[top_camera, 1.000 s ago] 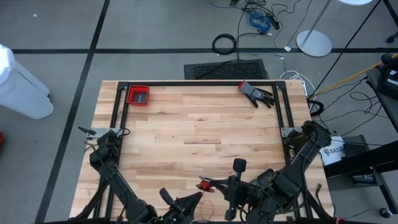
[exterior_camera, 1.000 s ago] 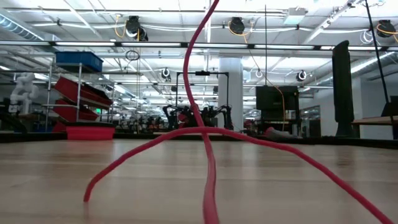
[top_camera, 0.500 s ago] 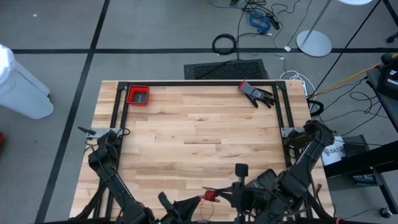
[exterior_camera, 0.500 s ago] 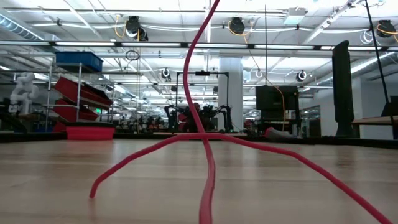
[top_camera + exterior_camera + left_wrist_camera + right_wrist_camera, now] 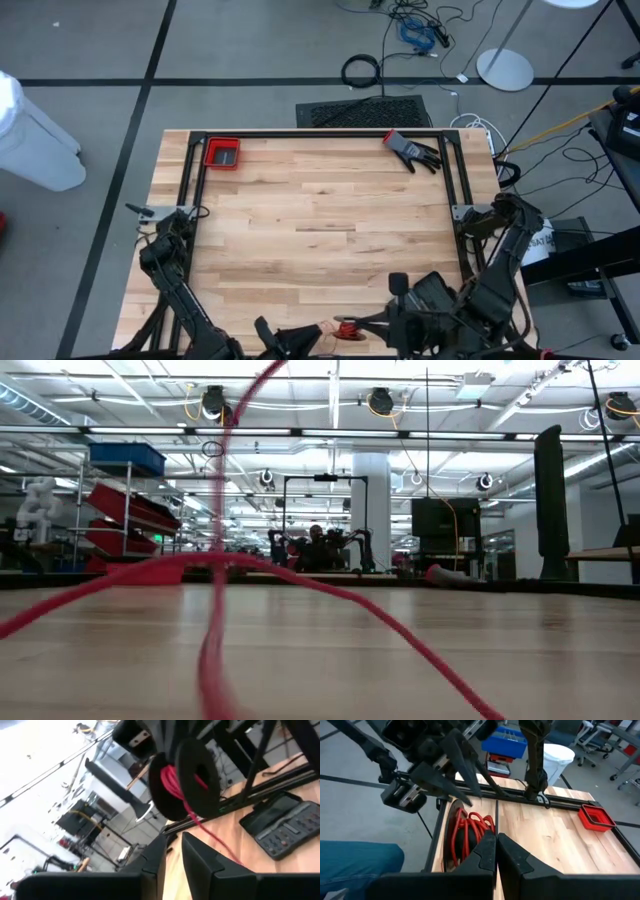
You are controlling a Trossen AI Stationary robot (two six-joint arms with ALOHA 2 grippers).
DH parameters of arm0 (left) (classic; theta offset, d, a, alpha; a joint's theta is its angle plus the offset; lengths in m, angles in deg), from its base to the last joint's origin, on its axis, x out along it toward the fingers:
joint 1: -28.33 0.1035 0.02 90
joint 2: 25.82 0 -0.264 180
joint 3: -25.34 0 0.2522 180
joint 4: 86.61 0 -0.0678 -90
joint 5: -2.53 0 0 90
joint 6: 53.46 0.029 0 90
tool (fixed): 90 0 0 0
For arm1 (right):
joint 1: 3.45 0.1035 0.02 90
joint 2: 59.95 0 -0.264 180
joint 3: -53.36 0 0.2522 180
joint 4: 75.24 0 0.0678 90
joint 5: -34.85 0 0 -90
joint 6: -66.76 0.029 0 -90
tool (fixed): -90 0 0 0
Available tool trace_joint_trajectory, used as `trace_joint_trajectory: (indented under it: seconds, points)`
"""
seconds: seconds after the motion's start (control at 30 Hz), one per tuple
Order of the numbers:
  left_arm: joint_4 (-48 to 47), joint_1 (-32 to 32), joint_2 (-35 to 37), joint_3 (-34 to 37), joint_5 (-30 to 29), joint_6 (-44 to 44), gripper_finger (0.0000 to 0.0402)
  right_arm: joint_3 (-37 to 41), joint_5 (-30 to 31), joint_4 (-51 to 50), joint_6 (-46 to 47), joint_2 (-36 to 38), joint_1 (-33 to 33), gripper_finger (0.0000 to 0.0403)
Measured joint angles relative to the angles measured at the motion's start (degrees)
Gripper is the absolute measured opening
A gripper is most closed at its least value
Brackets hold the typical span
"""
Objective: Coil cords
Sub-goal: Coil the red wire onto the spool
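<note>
Both grippers crowd the bench's (image 5: 300,220) near edge: right gripper (image 5: 495,851) holds the black spool of red cord (image 5: 470,827), left gripper's (image 5: 171,851) fingers slightly parted; bench beyond lies open.

Overhead, table-level and two wrist views, all sharing the wooden table (image 5: 320,215).

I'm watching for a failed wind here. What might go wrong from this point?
1. The red cord sits loosely wound on the black disc. With the left gripper open beside it, turns may spring off.
2. The disc is at the table's near edge, so a nudge from the shut right gripper might push it off.
3. Slack cord trailing across the table could snag.
</note>
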Motion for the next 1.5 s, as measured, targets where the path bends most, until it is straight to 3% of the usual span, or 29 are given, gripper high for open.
trace_joint_trajectory:
  seconds: [0.37,0.57,0.87,1.1,1.5]
  points:
    - [-5.29,0.0,0.0,0.08,1.06,-13.59,0.0093,0.0,2.22,0.31,-0.81,0.04,1.06,0.0]
    - [-17.3,0.09,-0.02,0.1,10.01,-30.24,0.0093,0.0,4.93,0.33,-0.83,0.44,1.43,0.0]
    - [-35.62,0.43,-0.02,0.08,12.01,-51.23,0.0093,-0.02,8.71,0.3,-1.73,1.12,3.14,0.0]
    - [-35.97,1.2,-0.02,0.08,18.71,-53.93,0.0093,-0.06,11.75,0.25,-2.35,1.16,4.26,0.0]
    - [-36.57,2.27,-0.33,0.08,18.96,-57.57,0.0093,-0.11,11.73,0.25,-2.58,1.16,4.47,0.0]
